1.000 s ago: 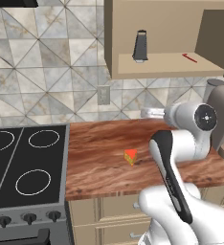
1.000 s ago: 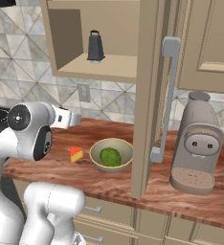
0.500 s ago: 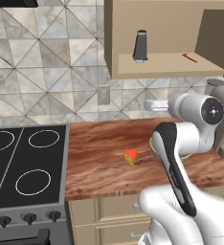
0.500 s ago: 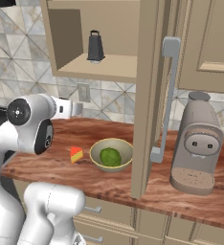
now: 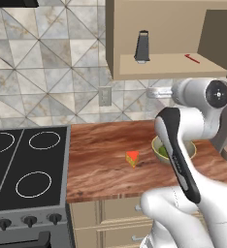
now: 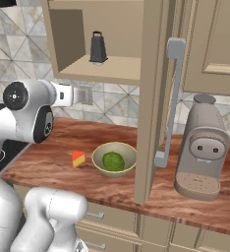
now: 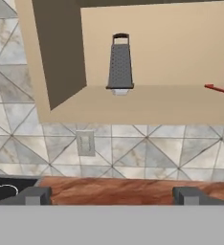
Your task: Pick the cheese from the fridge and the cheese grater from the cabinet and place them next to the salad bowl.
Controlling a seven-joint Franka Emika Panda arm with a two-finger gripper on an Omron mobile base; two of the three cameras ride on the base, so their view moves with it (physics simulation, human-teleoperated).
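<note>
My gripper (image 7: 111,195) is fully open and empty, jaws set wide apart. Below and behind the jaws, the cheese (image 5: 132,158) lies on the counter (image 5: 101,160) just beside the salad bowl (image 6: 114,159). Ahead and above the jaws, 1 cheese grater (image 7: 119,62) stands upright on the cabinet (image 7: 147,103) shelf.

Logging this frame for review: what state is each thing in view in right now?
Tan wooden wall cabinet: door open.
Dark grey metal box grater: upright on the cabinet shelf.
Yellow-orange cheese wedge: on the counter beside the bowl.
Tan salad bowl: holds green salad.
Gripper: fingers open, empty.
</note>
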